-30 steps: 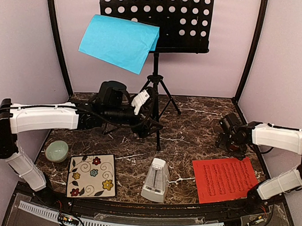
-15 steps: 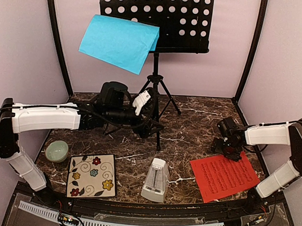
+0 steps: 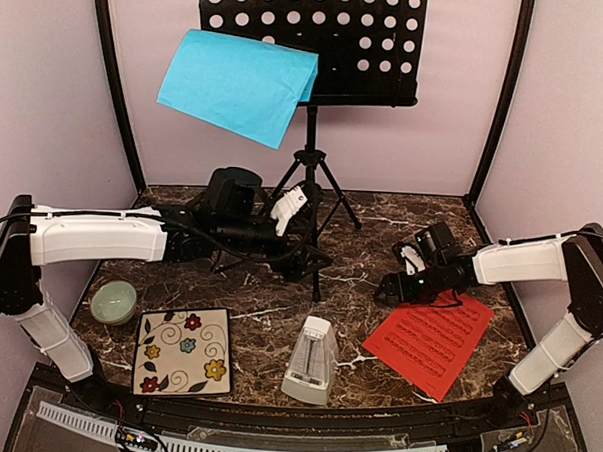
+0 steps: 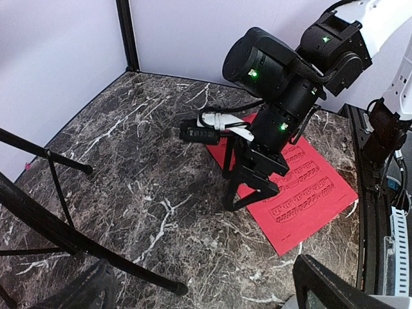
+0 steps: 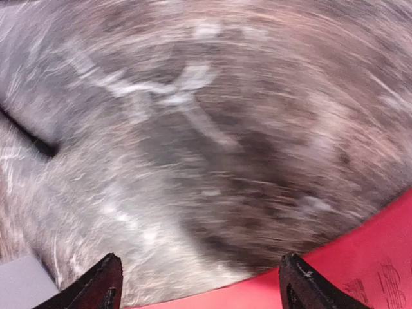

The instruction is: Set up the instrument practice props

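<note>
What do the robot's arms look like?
Both the left arm and right arm have smooth white shells with chunky black joints. Thin black cables run along them. The right gripper has two black fingers, and little green lights glow on its wrist.

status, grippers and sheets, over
Both open: left gripper empty by stand; right gripper at red sheet edge. Up on stand, blue sheet. Nothing blocking.
</note>
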Available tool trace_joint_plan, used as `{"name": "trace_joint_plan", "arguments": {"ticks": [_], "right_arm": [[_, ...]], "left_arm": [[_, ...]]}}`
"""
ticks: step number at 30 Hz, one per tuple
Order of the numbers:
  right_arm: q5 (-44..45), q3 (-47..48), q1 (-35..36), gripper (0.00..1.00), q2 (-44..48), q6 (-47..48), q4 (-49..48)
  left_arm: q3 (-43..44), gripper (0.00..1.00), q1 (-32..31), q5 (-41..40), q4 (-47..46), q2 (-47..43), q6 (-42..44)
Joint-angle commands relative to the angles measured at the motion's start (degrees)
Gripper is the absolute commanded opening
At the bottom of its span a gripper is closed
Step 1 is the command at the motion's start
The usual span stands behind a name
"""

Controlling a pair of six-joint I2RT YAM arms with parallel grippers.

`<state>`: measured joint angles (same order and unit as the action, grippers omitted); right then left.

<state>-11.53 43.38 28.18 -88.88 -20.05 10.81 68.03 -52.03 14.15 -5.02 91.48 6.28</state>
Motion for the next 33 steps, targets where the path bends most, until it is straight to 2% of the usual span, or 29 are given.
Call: {"name": "trace_joint_plan", "arguments": {"ticks": [1, 4, 8, 12, 16, 18, 21, 27, 30, 33], "right_arm": [[-6.61, 2.35, 1.42, 0.81, 1.75, 9.58, 3.02], [-2.83, 2.05, 1.43, 0.81, 6.93, 5.67, 2.95], [7.26, 1.86, -0.77, 0.84, 12.38, -0.86, 3.58], [4.03, 2.44, -7.25, 0.86, 12.22, 1.14, 3.71], [2.59, 6.79, -7.61, 0.82, 10.11, 6.64, 9.50], [1.04, 8.06, -6.99, 0.77, 10.10, 6.32, 13.40], [1.22, 6.41, -3.17, 0.65, 12.31, 3.00, 16.72], [-1.31, -0.78, 7.88, 0.48, 16.19, -6.37, 16.96], [-0.78, -3.64, 13.36, 0.43, 17.08, -11.13, 16.82], [0.58, -6.30, 15.85, 0.36, 19.16, -14.42, 17.35]], "left_arm": [[2.30, 0.98, -0.26, 0.95, -0.57, 0.36, 0.00], [2.88, 0.98, -0.26, 1.04, -0.23, 1.00, -0.04], [4.26, 0.98, -0.26, 1.80, 0.26, 2.24, -0.35], [4.71, 0.98, -0.26, 2.53, 0.10, 2.52, -0.27], [4.71, 0.98, -0.26, 2.26, 0.69, 2.04, 0.17], [4.42, 0.98, -0.26, 2.07, 0.78, 1.59, 0.23], [4.01, 0.98, -0.26, 1.84, 0.52, 1.40, 0.01], [4.19, 0.98, -0.29, 2.62, -0.37, 2.08, -0.22], [4.65, 0.97, -0.26, 2.77, -0.08, 2.22, -0.21], [3.95, 0.97, -0.26, 2.84, -0.69, 1.58, -0.50]]}}
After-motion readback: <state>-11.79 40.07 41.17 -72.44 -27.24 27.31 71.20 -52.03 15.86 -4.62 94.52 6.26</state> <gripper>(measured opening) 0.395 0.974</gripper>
